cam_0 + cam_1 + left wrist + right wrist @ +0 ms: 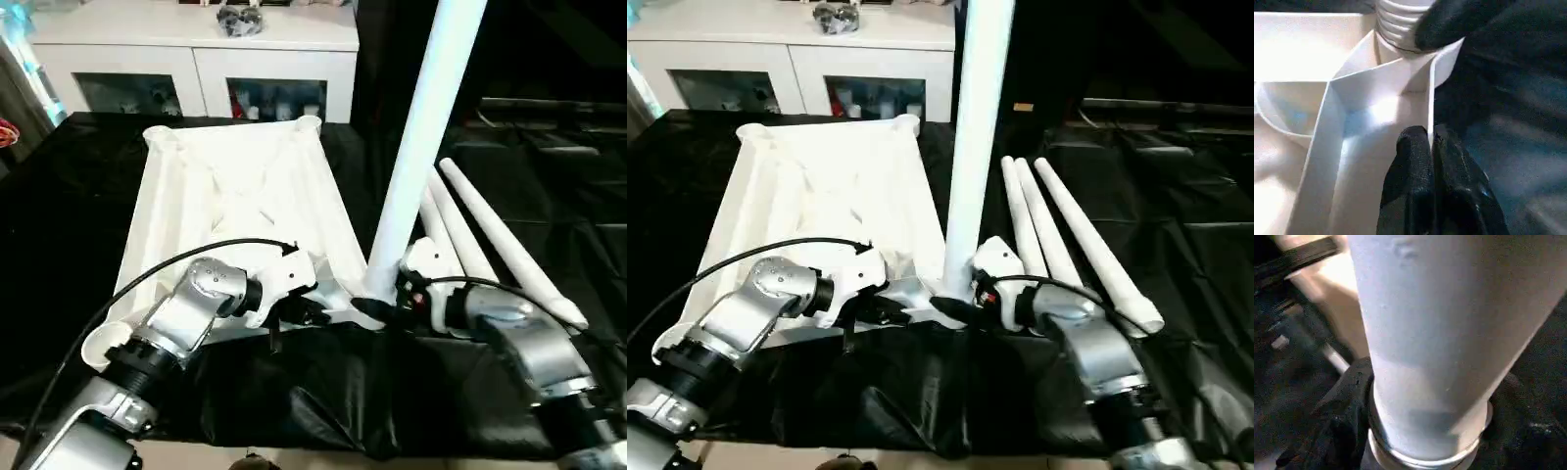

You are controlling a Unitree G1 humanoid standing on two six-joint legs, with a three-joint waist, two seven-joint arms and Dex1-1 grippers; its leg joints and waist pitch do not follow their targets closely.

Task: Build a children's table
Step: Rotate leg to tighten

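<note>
The children's table top (235, 196) lies upside down on black cloth, its ribs and round corner sockets facing up. One white leg (421, 137) stands upright in the near right corner socket, and its threaded end (1396, 24) sits at that socket. My left gripper (299, 313) is shut on the top's thin near rim (1430, 98), close to that corner. My right gripper (377, 311) is at the base of the upright leg (1440, 333), just above the socket. Three loose legs (1043, 225) lie side by side on the cloth to the right.
A white cabinet (196, 59) with shelf openings stands behind the table top. Black cloth (294, 392) covers the work surface and wrinkles at the near edge. A dark object (240, 18) sits on the cabinet.
</note>
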